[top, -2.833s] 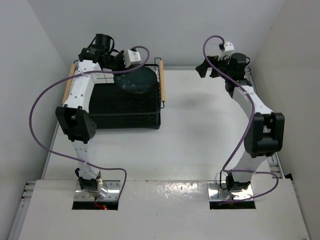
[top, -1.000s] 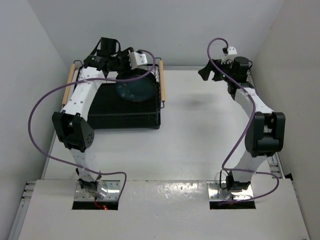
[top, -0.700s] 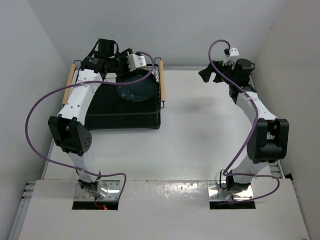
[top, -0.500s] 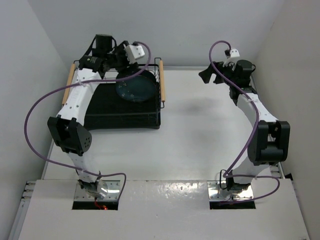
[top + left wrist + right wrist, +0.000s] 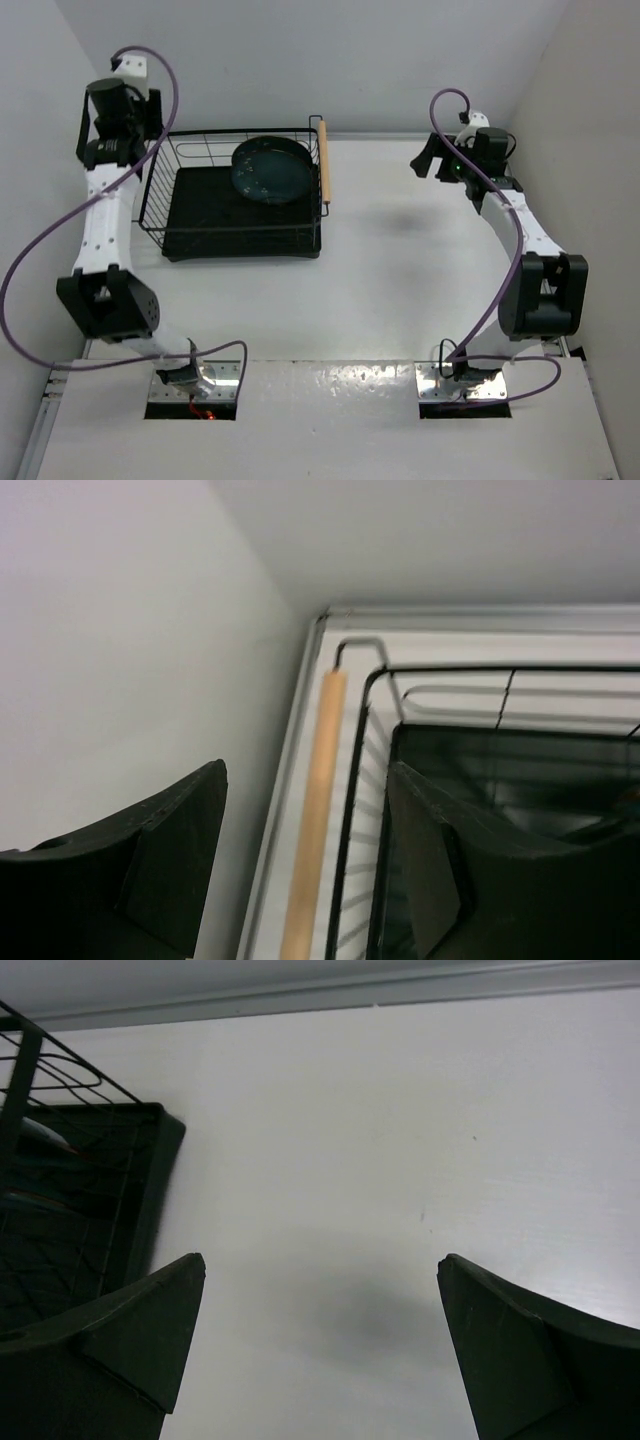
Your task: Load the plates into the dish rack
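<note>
From my station the white tabletop [image 5: 400, 270] fills most of the overhead view. The dish rack [image 5: 230, 215] sits on its far left part, black tray base down and wire walls up. The left arm [image 5: 100, 215] reaches up at the far left, beside the rack. The right arm [image 5: 522, 222] stretches along the right side, well apart from the rack.

I can see one dark teal plate [image 5: 272, 170] inside the rack, in its far right corner, just beside the right wooden handle [image 5: 322, 160]. It seems to lean on the wires rather than lie flat, but I cannot tell that for sure, nor whether a second plate sits under it.

The left end effector [image 5: 305, 880] hangs above the rack's left edge. On its wrist camera the jaws stand spread with nothing between them, and the left wooden handle [image 5: 322, 740] runs below the gap. The right end effector [image 5: 320, 1360] hovers over bare tabletop on the far right — its jaws are spread wide too, holding nothing, with a corner of the rack showing at the left edge of its wrist view
</note>
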Controlling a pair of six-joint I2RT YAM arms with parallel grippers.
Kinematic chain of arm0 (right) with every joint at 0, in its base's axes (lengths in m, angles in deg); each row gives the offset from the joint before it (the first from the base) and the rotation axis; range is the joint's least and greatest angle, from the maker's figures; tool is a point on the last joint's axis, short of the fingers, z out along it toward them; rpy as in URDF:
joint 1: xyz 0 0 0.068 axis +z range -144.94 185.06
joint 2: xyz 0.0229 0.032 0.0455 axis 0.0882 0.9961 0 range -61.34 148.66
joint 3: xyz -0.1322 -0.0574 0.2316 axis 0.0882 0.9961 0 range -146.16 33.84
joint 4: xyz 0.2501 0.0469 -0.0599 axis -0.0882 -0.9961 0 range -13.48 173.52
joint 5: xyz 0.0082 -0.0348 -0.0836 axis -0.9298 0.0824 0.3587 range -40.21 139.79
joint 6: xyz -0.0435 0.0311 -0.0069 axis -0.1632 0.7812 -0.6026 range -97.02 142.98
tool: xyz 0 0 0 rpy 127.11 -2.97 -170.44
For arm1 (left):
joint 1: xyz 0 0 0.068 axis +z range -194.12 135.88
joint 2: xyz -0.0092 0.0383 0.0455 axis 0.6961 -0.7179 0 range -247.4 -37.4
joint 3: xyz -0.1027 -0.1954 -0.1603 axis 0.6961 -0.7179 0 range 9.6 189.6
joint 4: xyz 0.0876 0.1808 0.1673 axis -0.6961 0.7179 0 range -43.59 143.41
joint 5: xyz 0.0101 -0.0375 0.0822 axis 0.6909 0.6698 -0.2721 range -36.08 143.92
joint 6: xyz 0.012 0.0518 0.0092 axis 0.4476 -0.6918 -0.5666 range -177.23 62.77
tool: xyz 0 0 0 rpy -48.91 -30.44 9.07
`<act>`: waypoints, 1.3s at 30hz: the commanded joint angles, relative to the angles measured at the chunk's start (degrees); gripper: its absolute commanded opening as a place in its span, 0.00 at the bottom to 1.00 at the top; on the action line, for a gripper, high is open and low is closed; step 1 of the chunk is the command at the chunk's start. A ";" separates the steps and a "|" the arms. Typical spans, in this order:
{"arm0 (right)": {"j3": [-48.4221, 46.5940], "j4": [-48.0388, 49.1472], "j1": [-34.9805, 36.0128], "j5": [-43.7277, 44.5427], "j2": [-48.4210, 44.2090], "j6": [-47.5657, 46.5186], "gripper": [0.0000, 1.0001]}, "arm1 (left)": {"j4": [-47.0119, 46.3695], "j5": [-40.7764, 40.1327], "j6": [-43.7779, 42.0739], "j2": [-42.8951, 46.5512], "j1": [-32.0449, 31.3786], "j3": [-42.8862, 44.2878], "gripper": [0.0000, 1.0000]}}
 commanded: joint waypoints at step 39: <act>4.71 -31.70 14.19 44.06 -14.09 16.17 1.00 | 0.63 -17.12 8.29 40.77 17.25 -58.35 0.69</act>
